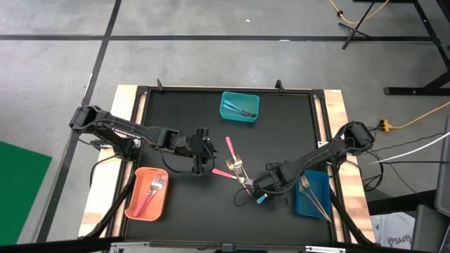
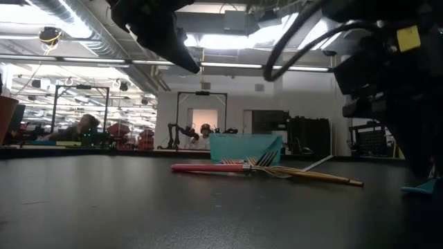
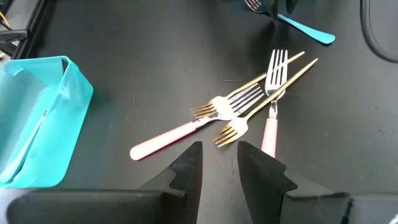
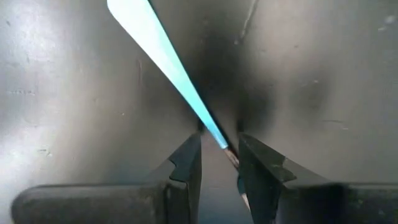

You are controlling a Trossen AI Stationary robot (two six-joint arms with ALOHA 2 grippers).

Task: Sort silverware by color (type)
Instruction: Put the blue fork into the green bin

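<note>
Looking first at the right tool [image 1: 261,197], we find it low over the black counter [image 1: 183,112], its two fingers [image 4: 186,163] straddling the neck of a light-blue-handled utensil [image 4: 163,55]; from the wrist view they stand apart on either side of it, not closed on it. The blue handle tip pokes out just beside that tool in the high view, and the metal head sticks out past the fingers. The left tool [image 1: 206,163] hangs above the counter with nothing in it, its fingers [image 3: 189,167] standing slightly apart, pointed toward a small heap of silverware in the middle of the counter. In that heap we count two pink-handled forks [image 3: 165,141] and two gold-handled forks [image 3: 261,104], crossing over one another, with their heads overlapping. Farther out, three bins sit on the counter: a teal bin [image 1: 240,106] near the far edge holding some blue-handled pieces, an orange bin [image 1: 133,204] near the left arm holding pink-handled forks [image 1: 151,191], and a blue bin [image 1: 323,184] beside the right arm holding gold-handled pieces [image 1: 314,197]. In the low view the pink and gold forks lie flat on the counter in front of the teal bin, with the room and a seated person [image 2: 82,128] far behind.
</note>
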